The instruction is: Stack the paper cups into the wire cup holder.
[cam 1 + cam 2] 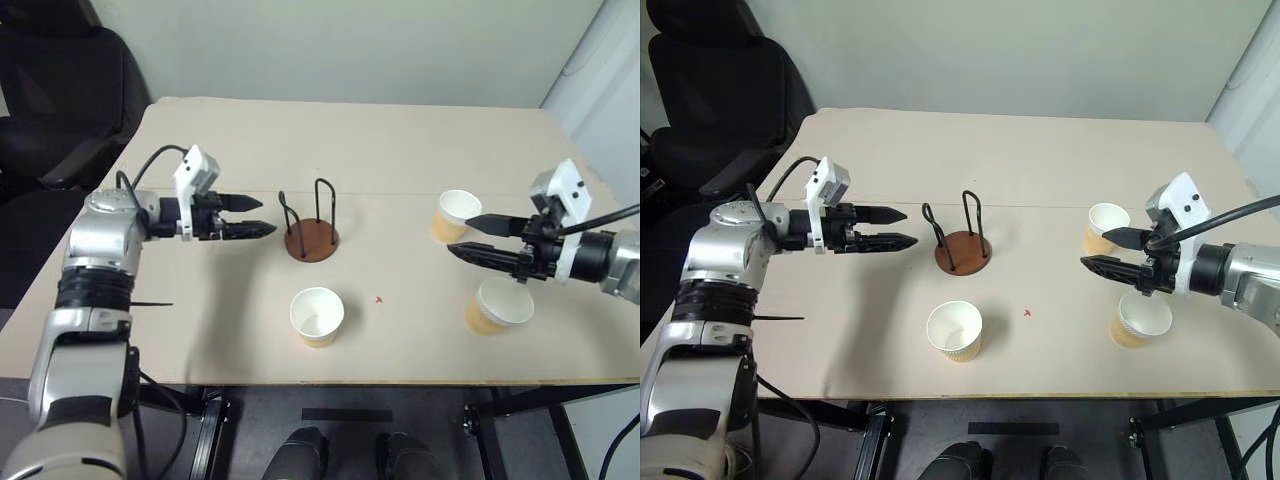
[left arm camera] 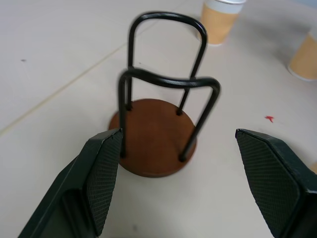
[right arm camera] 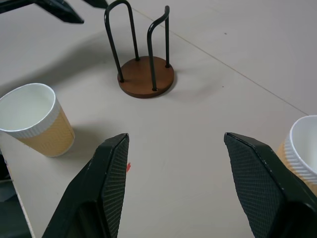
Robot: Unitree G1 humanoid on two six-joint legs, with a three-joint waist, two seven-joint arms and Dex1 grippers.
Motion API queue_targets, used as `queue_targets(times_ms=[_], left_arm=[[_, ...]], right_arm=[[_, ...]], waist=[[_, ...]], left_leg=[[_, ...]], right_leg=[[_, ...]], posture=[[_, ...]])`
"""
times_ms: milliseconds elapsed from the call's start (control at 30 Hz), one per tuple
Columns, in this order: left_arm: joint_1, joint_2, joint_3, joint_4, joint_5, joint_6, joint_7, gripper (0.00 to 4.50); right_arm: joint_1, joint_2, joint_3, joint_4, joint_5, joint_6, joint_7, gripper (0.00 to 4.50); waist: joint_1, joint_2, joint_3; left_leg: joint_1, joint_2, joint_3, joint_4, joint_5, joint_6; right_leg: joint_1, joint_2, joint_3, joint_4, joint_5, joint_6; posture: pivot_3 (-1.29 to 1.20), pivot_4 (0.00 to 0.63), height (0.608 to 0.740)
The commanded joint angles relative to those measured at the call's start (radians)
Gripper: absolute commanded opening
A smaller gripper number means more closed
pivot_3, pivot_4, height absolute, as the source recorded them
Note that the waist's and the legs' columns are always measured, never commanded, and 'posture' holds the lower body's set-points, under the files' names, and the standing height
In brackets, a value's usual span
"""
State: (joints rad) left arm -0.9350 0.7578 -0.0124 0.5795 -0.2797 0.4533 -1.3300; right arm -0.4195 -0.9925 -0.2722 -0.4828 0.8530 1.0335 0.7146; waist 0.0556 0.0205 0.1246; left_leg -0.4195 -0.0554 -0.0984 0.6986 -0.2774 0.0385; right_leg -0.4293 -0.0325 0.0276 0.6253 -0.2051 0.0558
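With both pincers, left [image 1: 262, 216] and right [image 1: 462, 236], spread and empty, approach one of three tan-walled, white-rimmed paper cups [image 1: 317, 316] at lower centre and right on the beige table [image 1: 400, 140], grip mid-wall, then lower squarely between the black loops of the brown-based wire cup holder [image 1: 311, 228] at frame centre.

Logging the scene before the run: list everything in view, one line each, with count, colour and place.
cups: 3, tan wall and white inside, all upright on the table; one near the front edge at centre, two on the right, one farther back and one nearer the front.
holder: 1, reddish-brown base with black wire loops, mid-table, no cup in it.
red mark: 1, small, on the table right of the front cup.
table: 1, beige.
chair: 1, black, beyond the table's far left corner.
left gripper: black fingers, open, left of the holder.
right gripper: black fingers, open, between the two right cups.
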Motion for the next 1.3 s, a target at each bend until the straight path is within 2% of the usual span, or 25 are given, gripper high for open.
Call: queue_targets(times_ms=[33, 300, 600, 900, 1300], left_arm=[[-0.042, -0.004, 0.008, 0.022, 0.006, -0.025, -0.001, 3.9], [-0.029, -0.04, 0.011, 0.0, -0.006, -0.012, 0.0, 3.9], [-0.015, -0.033, -0.04, -0.038, 0.002, 0.01, -0.084, 3.9], [-0.007, -0.093, -0.016, 0.02, 0.032, -0.075, 0.039, 3.9], [0.035, -0.188, -0.019, 0.014, 0.023, -0.114, 0.105, 3.9]], right_arm=[[-0.006, -0.002, -0.059, -0.035, 0.022, -0.003, -0.022, 3.08], [0.015, -0.016, -0.083, -0.045, 0.032, 0.0, -0.035, 3.08], [0.027, -0.022, -0.105, -0.062, 0.059, 0.016, -0.044, 3.08], [0.054, -0.054, -0.103, -0.034, 0.008, -0.013, -0.027, 3.08], [0.047, -0.063, -0.063, 0.016, -0.053, -0.061, 0.009, 3.08]], waist=[[-0.001, 0.0, 0.0], [-0.001, 0.0, 0.0], [0.0, 0.0, 0.0], [0.0, 0.0, 0.0], [0.003, 0.0, 0.0]], left_leg=[[0.0, 0.0, 0.0, 0.0, 0.0, 0.0], [0.0, 0.0, 0.0, 0.0, 0.0, 0.0], [0.0, 0.0, 0.0, 0.0, 0.0, 0.0], [0.0, 0.0, 0.0, 0.0, 0.0, 0.0], [0.0, 0.0, 0.001, 0.0, 0.0, 0.0]], right_leg=[[0.0, 0.0, 0.0, 0.0, 0.0, 0.0], [0.0, 0.0, 0.0, 0.0, 0.0, 0.0], [0.0, 0.0, 0.0, 0.0, 0.0, 0.0], [0.0, -0.001, 0.0, 0.0, 0.0, 0.0], [0.0, -0.001, 0.0, 0.0, 0.0, 0.001]], posture=[[0.0, 0.15, 0.74], [0.0, 0.15, 0.74], [0.0, 0.15, 0.74], [0.0, 0.15, 0.74], [0.0, 0.15, 0.74]])
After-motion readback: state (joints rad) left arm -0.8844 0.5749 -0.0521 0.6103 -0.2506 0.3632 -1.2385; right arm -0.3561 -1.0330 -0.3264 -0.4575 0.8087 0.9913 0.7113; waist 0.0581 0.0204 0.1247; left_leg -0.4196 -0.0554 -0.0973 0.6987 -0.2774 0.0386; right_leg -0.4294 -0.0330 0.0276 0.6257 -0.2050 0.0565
